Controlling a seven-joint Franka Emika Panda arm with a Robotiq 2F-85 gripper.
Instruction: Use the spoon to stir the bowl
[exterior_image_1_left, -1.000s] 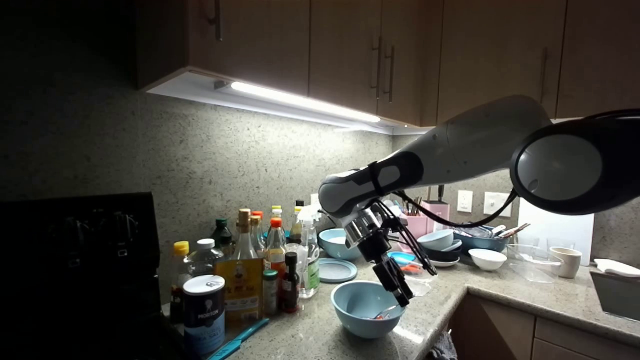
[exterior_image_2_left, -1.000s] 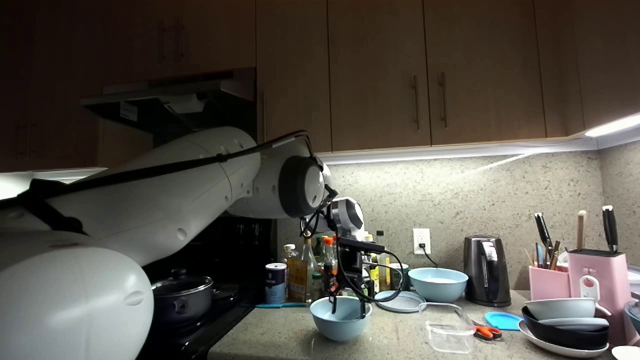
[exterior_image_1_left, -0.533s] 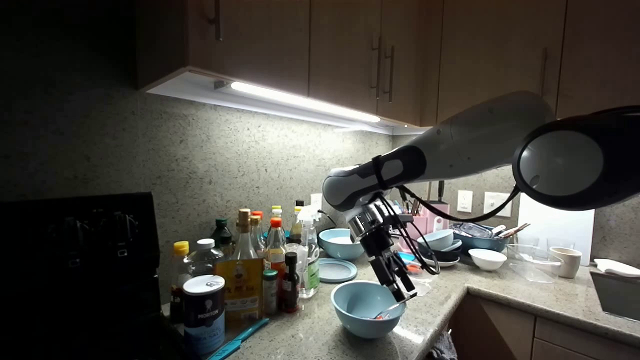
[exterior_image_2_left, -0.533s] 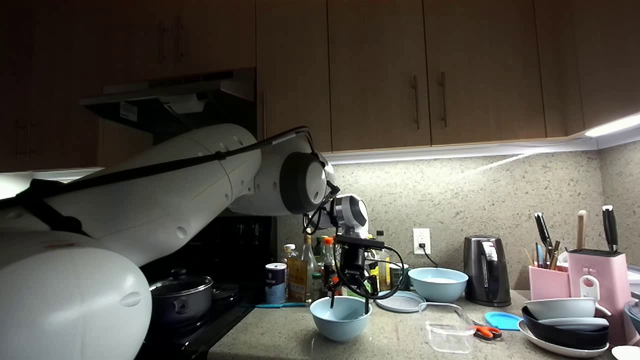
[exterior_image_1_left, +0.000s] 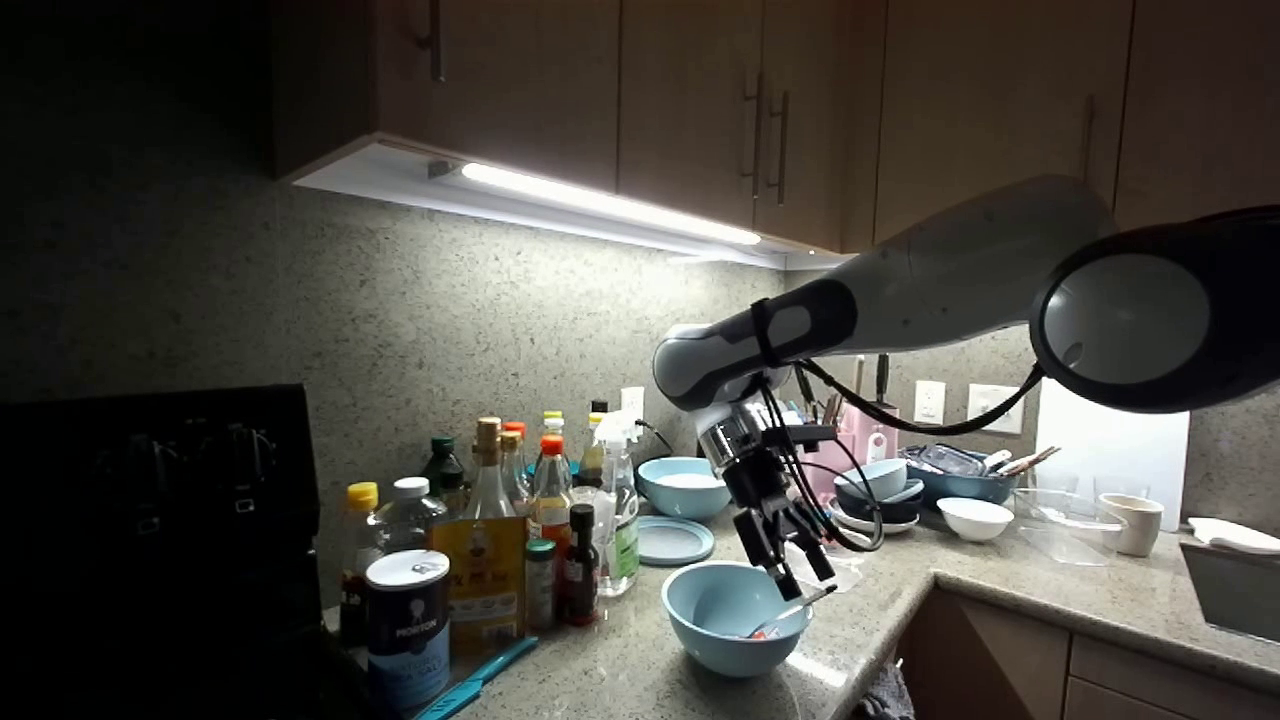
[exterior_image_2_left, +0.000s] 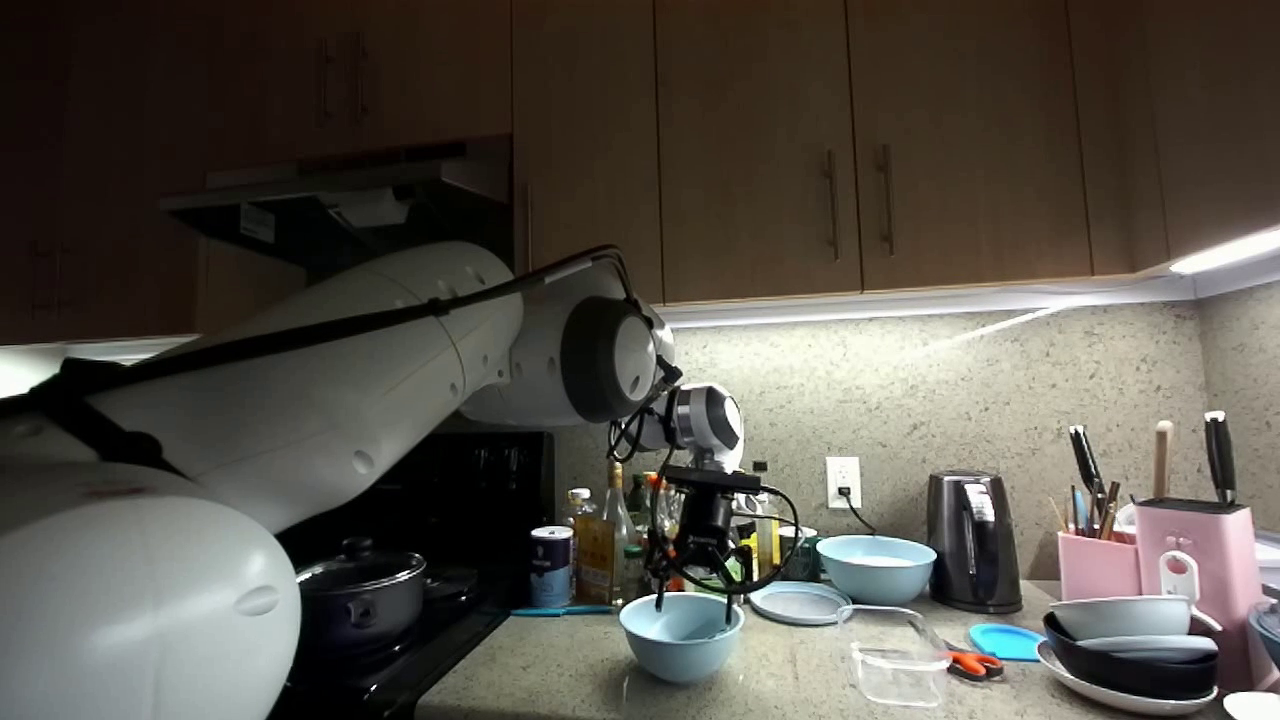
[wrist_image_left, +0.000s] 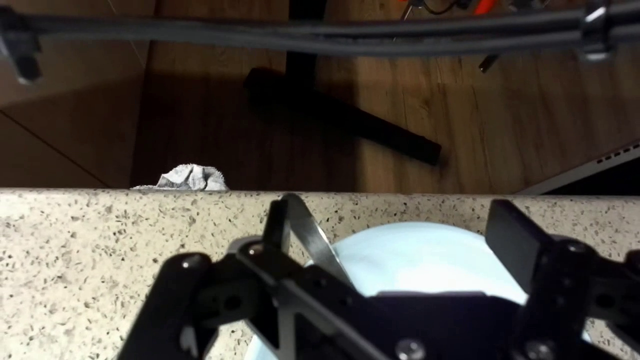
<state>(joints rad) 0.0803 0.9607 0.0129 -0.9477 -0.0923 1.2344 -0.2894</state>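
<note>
Speckled surface (exterior_image_1_left: 600, 672) lies beneath the tool (exterior_image_1_left: 806, 581), whose parted jaws grip nothing; a sideways bump could slide the spoon (exterior_image_1_left: 798, 608) beside them fully into the bowl (exterior_image_1_left: 718, 652).

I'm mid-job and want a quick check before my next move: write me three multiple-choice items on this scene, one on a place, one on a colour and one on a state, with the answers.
1. Where is the spoon for stirring?
A. On the flat plate
B. In the light blue bowl below the gripper
C. On the stove

2. What colour is the knife block?
A. Pink
B. Black
C. Green

3. How does the gripper stand?
A. Shut on the spoon
B. Shut on nothing
C. Open

1: B, since an exterior view shows the spoon's handle slanting out over the bowl's rim.
2: A, since its body is pink in both exterior views.
3: C, since the wrist view shows the fingers wide apart.
</note>
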